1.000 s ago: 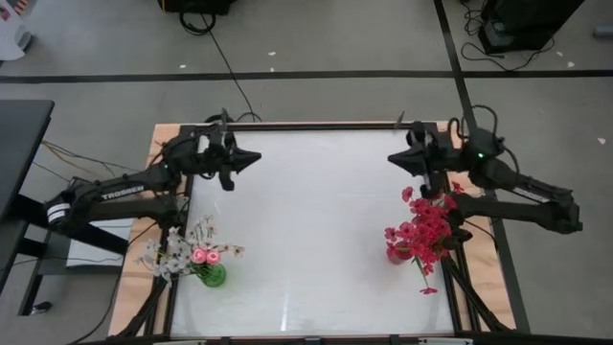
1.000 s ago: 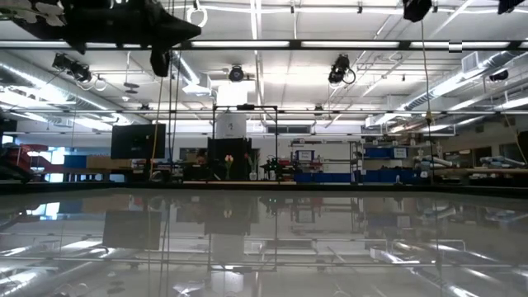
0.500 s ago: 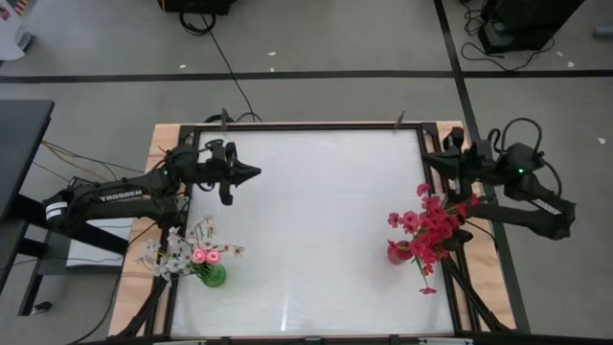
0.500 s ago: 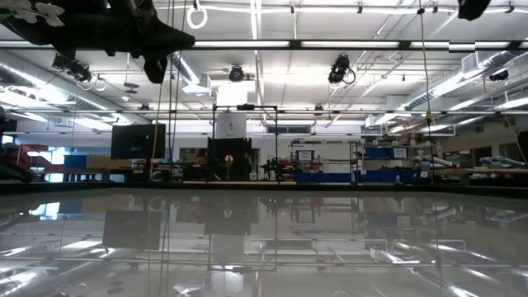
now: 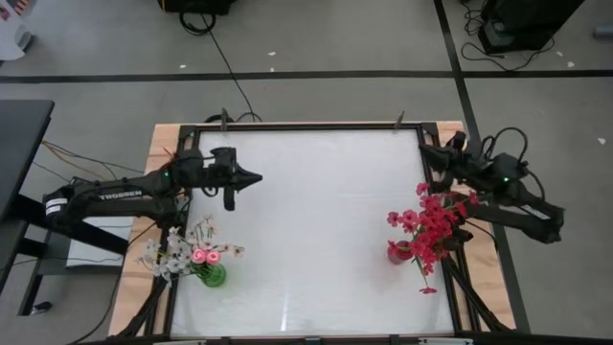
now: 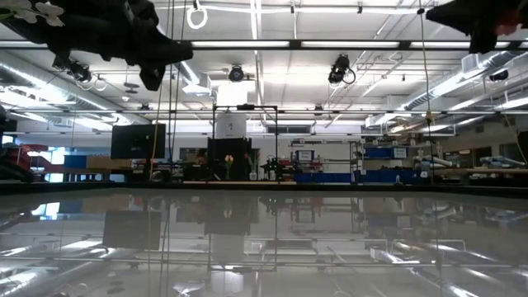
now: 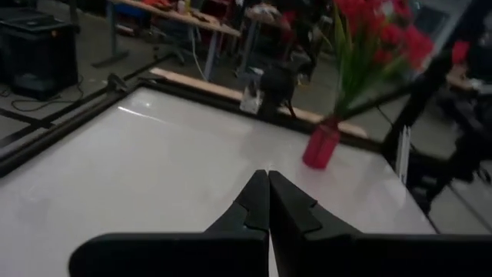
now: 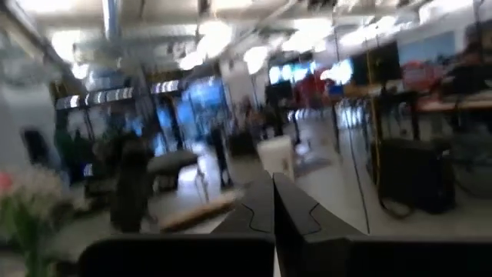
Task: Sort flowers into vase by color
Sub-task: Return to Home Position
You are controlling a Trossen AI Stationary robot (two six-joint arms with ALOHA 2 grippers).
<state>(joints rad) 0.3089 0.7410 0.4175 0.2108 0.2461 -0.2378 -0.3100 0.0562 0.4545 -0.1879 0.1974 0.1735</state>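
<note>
The left hand [image 5: 251, 177] hangs above the left part of the desk [image 5: 316, 206], pointing right toward the middle. Its fingers [image 7: 254, 201] are pressed together with nothing between them. The right hand [image 5: 427, 151] hangs at the desk's right edge, just beyond the red flowers [image 5: 429, 222]. Its fingers [image 8: 261, 201] are likewise pressed together and empty. In the low view both arms show only at the top of the picture, well clear of the desk surface.

The red flowers stand bunched in a red vase [image 5: 397, 254] on the right side of the desk, their heads leaning out to the right over the edge. On the left side, a green vase [image 5: 214, 277] holds a white sprig [image 5: 172, 251] and pink buds [image 5: 200, 256], which spread left over the desk's edge. The two vases stand well apart, with bare desk between them.
</note>
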